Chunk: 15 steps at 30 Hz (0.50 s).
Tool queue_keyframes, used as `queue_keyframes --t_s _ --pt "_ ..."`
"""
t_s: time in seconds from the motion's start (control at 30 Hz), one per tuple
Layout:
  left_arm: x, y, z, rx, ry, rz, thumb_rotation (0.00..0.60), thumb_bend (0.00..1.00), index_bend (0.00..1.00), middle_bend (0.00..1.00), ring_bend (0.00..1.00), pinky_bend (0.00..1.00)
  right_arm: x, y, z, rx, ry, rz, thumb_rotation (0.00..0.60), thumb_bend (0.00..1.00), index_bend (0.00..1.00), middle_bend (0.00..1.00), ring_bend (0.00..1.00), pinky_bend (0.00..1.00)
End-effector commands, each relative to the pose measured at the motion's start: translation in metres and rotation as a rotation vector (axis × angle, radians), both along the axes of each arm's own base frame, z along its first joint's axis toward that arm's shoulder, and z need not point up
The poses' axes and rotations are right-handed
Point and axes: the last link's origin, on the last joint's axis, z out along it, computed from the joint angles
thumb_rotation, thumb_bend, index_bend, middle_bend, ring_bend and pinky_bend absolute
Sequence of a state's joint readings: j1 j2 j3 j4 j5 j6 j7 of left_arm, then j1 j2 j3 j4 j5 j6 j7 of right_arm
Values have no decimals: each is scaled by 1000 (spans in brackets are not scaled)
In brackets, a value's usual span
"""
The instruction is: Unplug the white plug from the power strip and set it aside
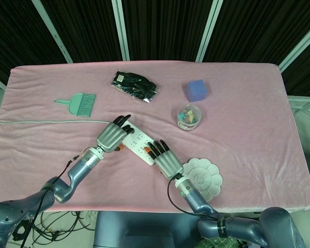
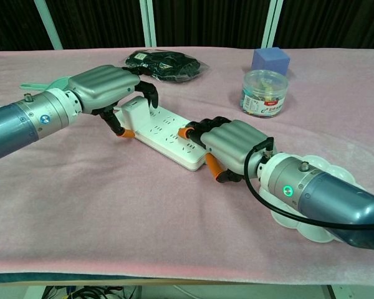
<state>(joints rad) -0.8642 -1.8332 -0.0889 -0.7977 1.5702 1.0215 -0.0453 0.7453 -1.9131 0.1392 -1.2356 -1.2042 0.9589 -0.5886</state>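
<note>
Pink cloth table (image 1: 248, 139), black curtains (image 1: 160, 26) behind

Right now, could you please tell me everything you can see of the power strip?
The power strip is a long white plastic bar with rows of sockets, lying flat and diagonal on the pink tablecloth. A white plug still sits in its far end under the left hand. The right hand rests on its near end.

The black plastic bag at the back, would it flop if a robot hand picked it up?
Probably. The black plastic bag looks crinkled and lumpy, so it would likely sag and shift. Its shiny wrap may be slippery. It lies flat, so it shouldn't roll.
</note>
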Motion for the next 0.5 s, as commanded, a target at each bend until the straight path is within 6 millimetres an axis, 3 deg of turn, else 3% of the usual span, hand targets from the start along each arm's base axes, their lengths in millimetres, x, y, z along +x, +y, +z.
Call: queue_keyframes --t_s 0.03,0.5 --pt "0 0 0 0 1 -2 600 171 373 380 13 145 0 0 0 -1 0 0 600 823 54 38 25 60" --pt "-1 0 -1 10 12 -8 600 175 397 394 17 145 0 2 -2 14 5 5 600 822 55 38 25 60"
